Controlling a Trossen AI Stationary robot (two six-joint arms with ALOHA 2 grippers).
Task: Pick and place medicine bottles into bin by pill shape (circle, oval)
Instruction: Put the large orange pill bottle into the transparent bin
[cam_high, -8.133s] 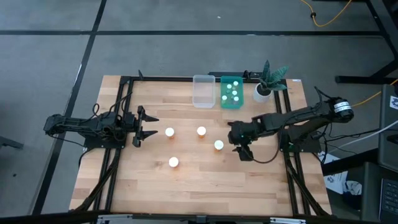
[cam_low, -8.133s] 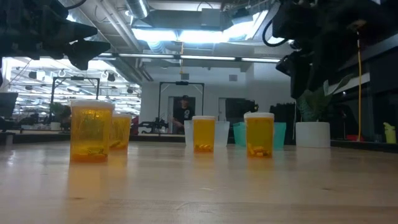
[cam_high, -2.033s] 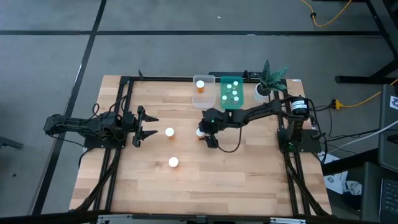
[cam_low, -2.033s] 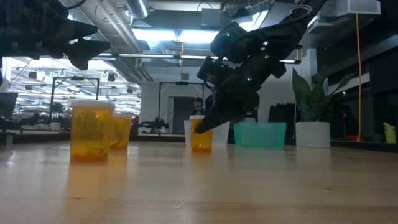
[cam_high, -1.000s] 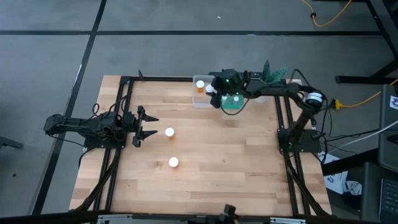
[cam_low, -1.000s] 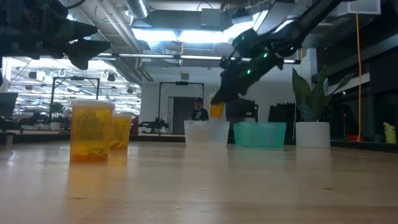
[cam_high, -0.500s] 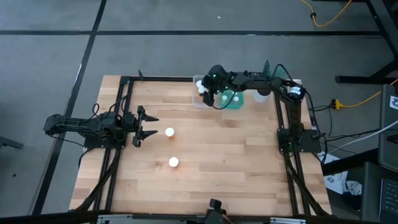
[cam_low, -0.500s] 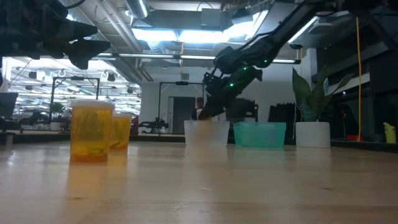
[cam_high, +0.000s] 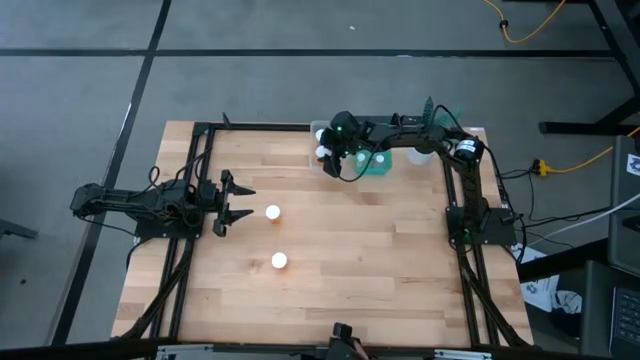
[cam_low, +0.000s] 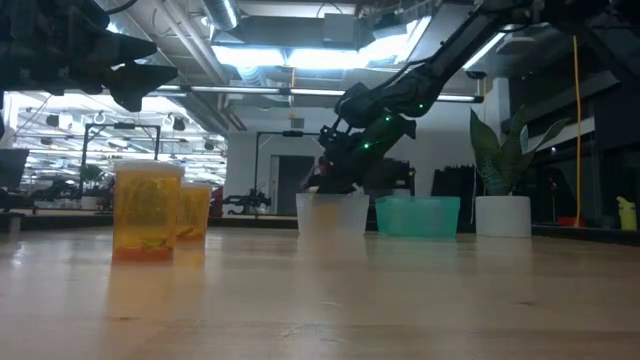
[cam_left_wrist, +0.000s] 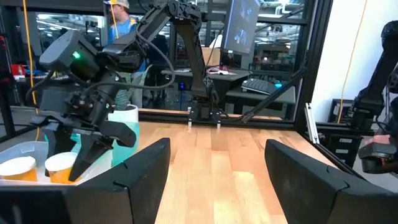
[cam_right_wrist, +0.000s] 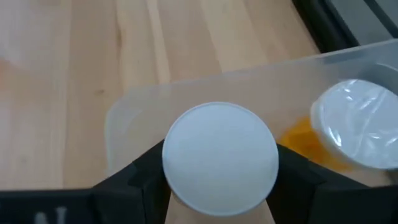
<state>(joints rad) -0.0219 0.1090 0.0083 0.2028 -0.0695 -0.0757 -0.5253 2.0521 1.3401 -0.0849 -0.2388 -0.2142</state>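
My left gripper (cam_high: 236, 201) hangs over the left side of the light wooden table (cam_high: 330, 290), its dark fingers (cam_left_wrist: 134, 171) spread wide and holding nothing. Just right of it stand two orange medicine bottles with white caps: one (cam_high: 272, 212) close off the fingertips, the other (cam_high: 279, 261) nearer the table's front edge. In the low view these two show at the left, the nearer one (cam_low: 147, 212) in front of the farther one (cam_low: 193, 212), both upright on the table.

At the far edge of the table sits the clear colourless rectangular plastic tub (cam_high: 318, 160). My right arm reaches across from the right side, and my right gripper (cam_high: 331, 150) is over this tub. In the right wrist view its fingers (cam_right_wrist: 134, 177) pinch a white-capped orange bottle (cam_right_wrist: 220, 158) from both sides, the bottle upright and inside the tub's clear wall (cam_right_wrist: 134, 102). A second white-capped orange bottle (cam_right_wrist: 356, 130) stands in the same tub just beside it. The left wrist view shows both bottles (cam_left_wrist: 61, 168) in the tub with the gripper's fingers around the nearer of them.

Just right of the clear tub is the translucent teal-green rectangular plastic tub (cam_high: 381, 168); white caps show inside it, partly covered by my right arm, so their count cannot be told. Right of that tub stands a white pot with a green plant (cam_low: 502, 215).
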